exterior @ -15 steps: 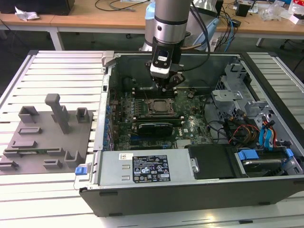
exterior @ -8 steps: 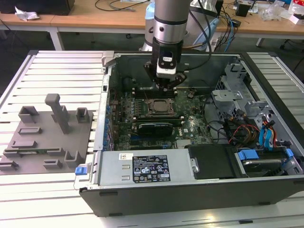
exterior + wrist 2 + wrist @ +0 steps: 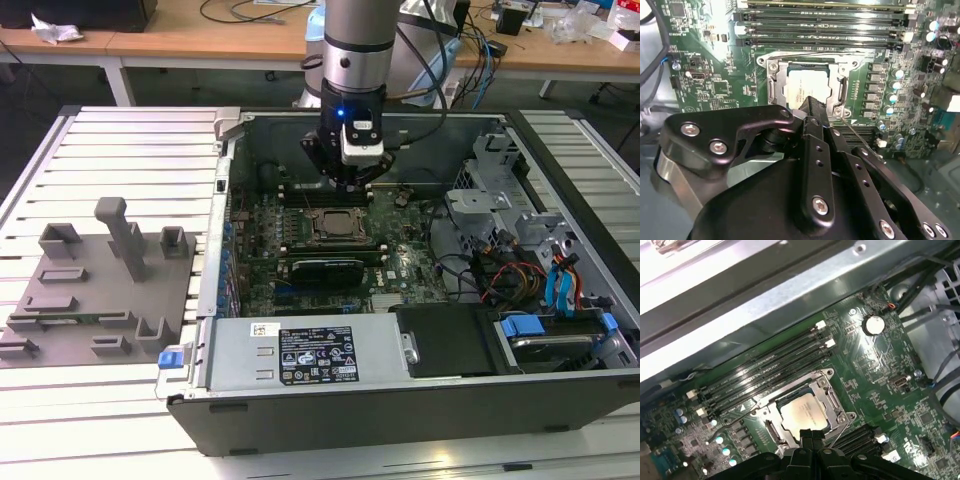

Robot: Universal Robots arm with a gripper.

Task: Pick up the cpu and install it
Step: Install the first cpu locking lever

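The cpu (image 3: 807, 85) (image 3: 802, 412) lies flat inside the motherboard's socket frame (image 3: 772, 86) (image 3: 832, 401), its pale silver top facing up. In both wrist views my gripper (image 3: 810, 103) (image 3: 811, 433) hangs just above the chip's near edge, its black fingers pressed together with nothing between them. In the exterior view the gripper (image 3: 350, 183) stands inside the open computer case (image 3: 215, 260), right over the socket (image 3: 338, 226). Whether the fingertips touch the chip cannot be told.
Memory slots (image 3: 825, 30) run alongside the socket. A grey plastic tray (image 3: 100, 290) with upright blocks lies at the exterior view's left on the slatted table. The power supply (image 3: 300, 355) sits at the case's front, with drive bays and cables (image 3: 520, 270) at the right.
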